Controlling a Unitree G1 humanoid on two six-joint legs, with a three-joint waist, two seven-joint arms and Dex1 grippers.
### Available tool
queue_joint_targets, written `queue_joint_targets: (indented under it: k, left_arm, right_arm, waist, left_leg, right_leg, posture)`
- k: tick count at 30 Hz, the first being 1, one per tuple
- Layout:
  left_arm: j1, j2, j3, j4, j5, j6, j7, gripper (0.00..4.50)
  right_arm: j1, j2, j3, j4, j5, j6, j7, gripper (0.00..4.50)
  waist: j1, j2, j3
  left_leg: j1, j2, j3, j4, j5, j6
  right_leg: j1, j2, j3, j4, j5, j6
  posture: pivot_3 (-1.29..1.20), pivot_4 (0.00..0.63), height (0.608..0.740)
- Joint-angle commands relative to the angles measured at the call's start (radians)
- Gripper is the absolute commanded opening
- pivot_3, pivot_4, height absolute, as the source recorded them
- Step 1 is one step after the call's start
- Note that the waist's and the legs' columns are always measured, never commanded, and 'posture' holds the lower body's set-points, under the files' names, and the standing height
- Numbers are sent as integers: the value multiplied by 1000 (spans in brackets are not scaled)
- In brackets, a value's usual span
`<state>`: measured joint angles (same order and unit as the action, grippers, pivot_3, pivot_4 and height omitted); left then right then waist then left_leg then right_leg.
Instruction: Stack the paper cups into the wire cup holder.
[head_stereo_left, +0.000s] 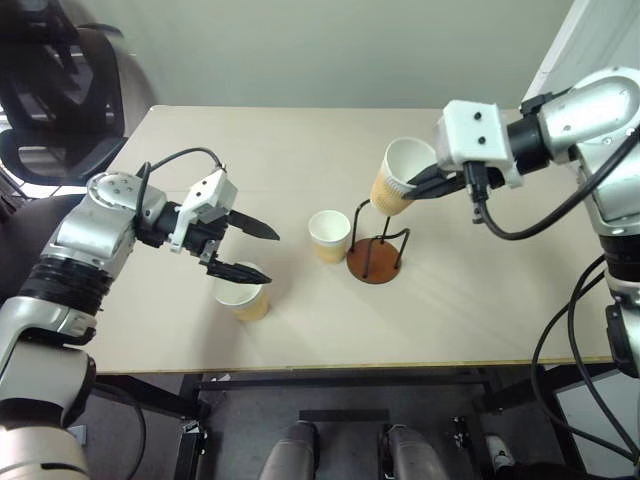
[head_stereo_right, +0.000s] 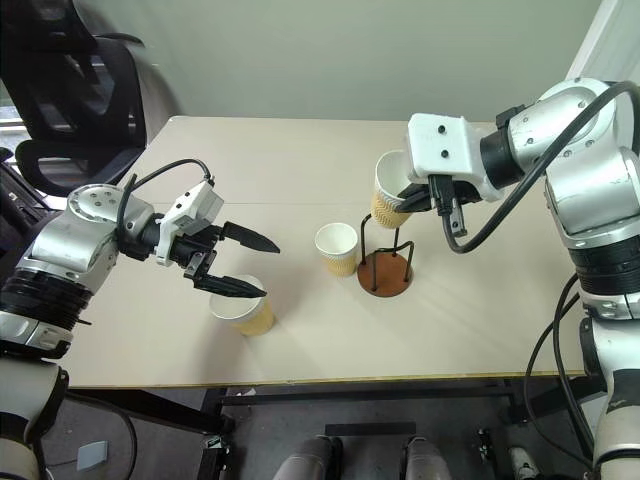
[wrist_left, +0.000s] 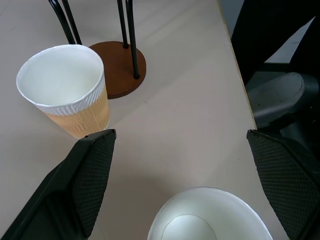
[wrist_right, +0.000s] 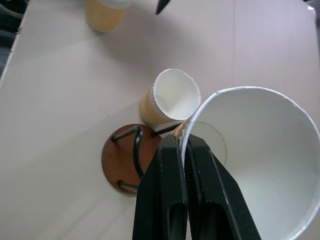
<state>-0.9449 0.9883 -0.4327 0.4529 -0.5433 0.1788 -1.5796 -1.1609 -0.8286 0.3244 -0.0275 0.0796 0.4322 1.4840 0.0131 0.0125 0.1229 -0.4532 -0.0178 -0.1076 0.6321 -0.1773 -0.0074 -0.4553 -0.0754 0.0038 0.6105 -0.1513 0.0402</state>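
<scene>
Tan outside, white inside – one paper cup (head_stereo_left: 400, 176) aloft above the wire cup holder (head_stereo_left: 377, 253), tilted, rim pinched between the pressed-together fingers of the right claw (wrist_right: 184, 145). Hangs just over the tops of the black wire loops, not yet down among them. Reddish-brown base disc flat on the pale table (head_stereo_left: 480, 310), right of centre, nothing inside the loops.

Second cup (head_stereo_left: 329, 236) upright on the table just left of the holder, near it but apart. Third cup (head_stereo_left: 242, 291) upright too, further left and nearer the front edge of the table – directly beneath the left claw (head_stereo_left: 247, 250). Left claw spread wide, gripping nothing, black fingers pointing right; lower finger poised over the third cup's rim, whether touching it cannot be told. From the left wrist camera, that cup's white mouth low between the two open fingers, second cup and holder base beyond.

Black office chair (head_stereo_left: 60, 100) off the far left corner of the table.
</scene>
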Motion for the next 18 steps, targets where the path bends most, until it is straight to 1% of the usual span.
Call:
queue_joint_targets:
  k: [1, 14, 17, 18]
  left_arm:
    - [-24, 10, 30, -35, -13, 14, -35, 4500]
    - [-13, 20, 46, -61, -12, 48, -35, 4500]
    - [-14, 22, 44, -56, -13, 48, -35, 4500]
    - [-15, 21, 44, -53, -12, 46, -35, 4500]
  right_arm:
    - [8, 7, 4, -5, -16, -36, -3, 50]
    - [16, 39, 31, 64, -85, -134, -20, 50]
    - [15, 44, 33, 75, -99, -150, -23, 574]
    - [15, 46, 33, 78, -102, -152, -25, 868]
  waist:
    - [-1, 0, 0]
    - [-1, 0, 0]
    - [-1, 0, 0]
    - [-1, 0, 0]
  left_leg:
    - [0, 0, 0, 0, 0, 0]
    - [1, 1, 0, 0, 0, 0]
    - [1, 1, 0, 0, 0, 0]
    - [1, 1, 0, 0, 0, 0]
  right_leg:
    - [0, 0, 0, 0, 0, 0]
    - [0, 0, 0, 1, 0, -1]
    - [0, 0, 0, 1, 0, -1]
    - [0, 0, 0, 1, 0, -1]
  posture:
    - [0, 150, 740]
    - [0, 150, 740]
    - [0, 150, 740]
    - [0, 150, 740]
